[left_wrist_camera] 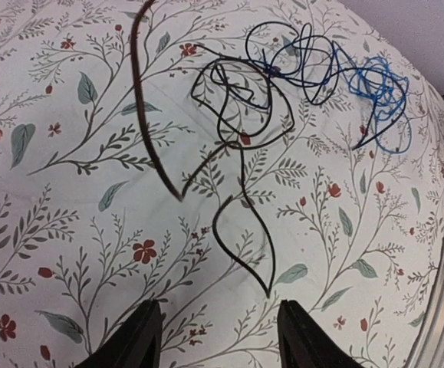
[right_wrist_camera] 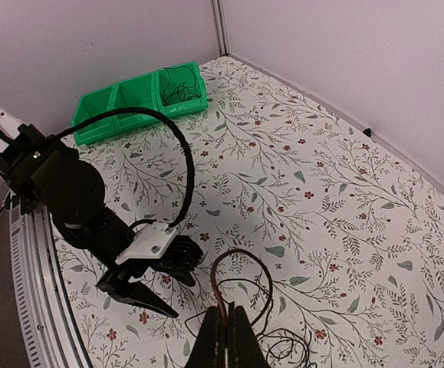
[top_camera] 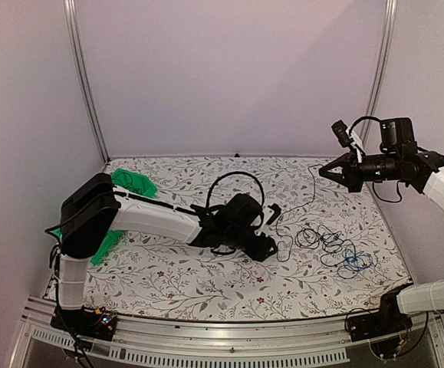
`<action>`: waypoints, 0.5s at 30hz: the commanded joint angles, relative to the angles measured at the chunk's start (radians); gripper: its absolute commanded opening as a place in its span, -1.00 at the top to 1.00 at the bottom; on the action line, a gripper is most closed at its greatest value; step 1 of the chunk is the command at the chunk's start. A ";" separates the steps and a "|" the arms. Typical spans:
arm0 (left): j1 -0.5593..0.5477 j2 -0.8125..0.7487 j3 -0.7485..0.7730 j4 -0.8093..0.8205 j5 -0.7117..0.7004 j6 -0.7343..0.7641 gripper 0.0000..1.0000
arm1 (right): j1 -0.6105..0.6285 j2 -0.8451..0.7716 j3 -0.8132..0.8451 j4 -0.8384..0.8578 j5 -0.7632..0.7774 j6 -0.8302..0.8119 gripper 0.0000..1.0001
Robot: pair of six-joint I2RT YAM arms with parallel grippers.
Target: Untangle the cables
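The table (top_camera: 206, 316) wears a floral cloth (top_camera: 175, 272), and from its near edge the left arm (top_camera: 160, 218) reaches low across it toward the middle. The left gripper (left_wrist_camera: 220, 310) hovers just above the cloth with its fingers (left_wrist_camera: 141, 341) partly open. Nothing lies between them, and they touch no cable.

Just ahead of it in the left wrist view, a single black cable (left_wrist_camera: 245, 230) lies on the cloth in a loose, narrow loop. It leads up to the right gripper. The tangle of cables (top_camera: 325, 241) sits right of centre on the table, just past the left gripper. The heap is made of thin black loops crossing one another. The blue cable (left_wrist_camera: 379, 92) is bunched at the end nearest the table's right edge and is caught up with the black ones. A dark, out-of-focus strand (left_wrist_camera: 149, 130) hangs across the left of that same view, clear of the cloth. It belongs to the cable that leads up to the right gripper.

Farther back and higher, the right gripper (right_wrist_camera: 225, 313) is raised over the right rear of the table. Its jaws are pressed together on a dark brown cable (right_wrist_camera: 214, 276), which arches up from between the tips in a narrow loop and drops back toward the heap.

Farthest off, at the left rear by the wall, a green bin (right_wrist_camera: 141, 103) with several compartments stands on the cloth. A coiled dark cable (right_wrist_camera: 177, 86) lies in the end compartment nearest the corner.
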 commanded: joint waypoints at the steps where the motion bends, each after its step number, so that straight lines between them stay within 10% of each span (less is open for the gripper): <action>1: 0.021 0.056 0.053 0.041 -0.005 -0.010 -0.03 | -0.003 0.008 -0.008 0.021 -0.022 0.014 1.00; 15: 0.071 0.183 0.129 0.161 0.325 -0.117 0.19 | -0.002 0.004 -0.014 0.021 -0.009 0.015 1.00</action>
